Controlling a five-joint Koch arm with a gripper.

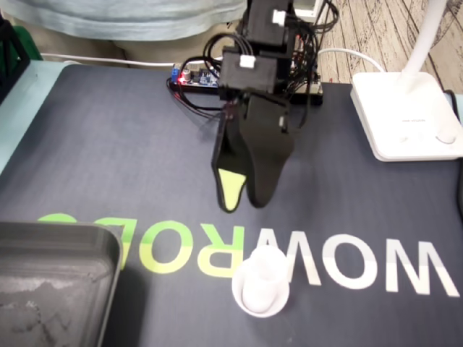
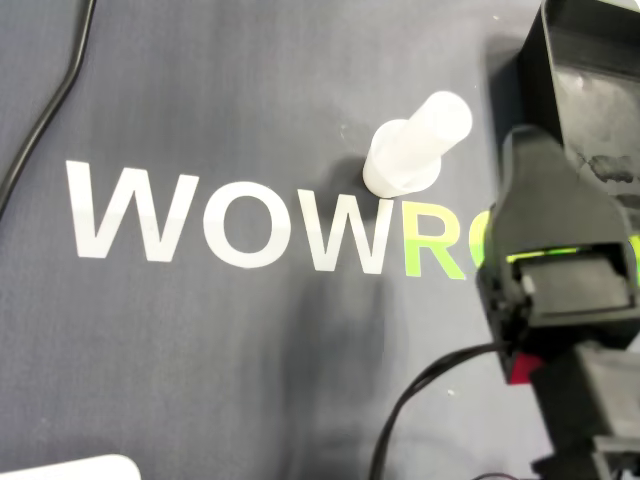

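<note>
Gripper [image 1: 244, 202] points forward over the dark mat [image 1: 108, 144] on the table, jaws part open and empty. White container [image 1: 260, 285] stands upright on the mat's lettering, apart from the gripper. In the fixed view, 1 grey tray [image 1: 58, 282] lies to its left.

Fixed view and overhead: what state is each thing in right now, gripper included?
gripper: open, empty, tips pointing forward above the mat, apart from the vial.
white vial: upright on the mat's lettering, not held.
tray: on the mat's corner, nothing seen inside.
control board: red light on.
desk lamp: base standing beside the mat, head out of view.
</note>
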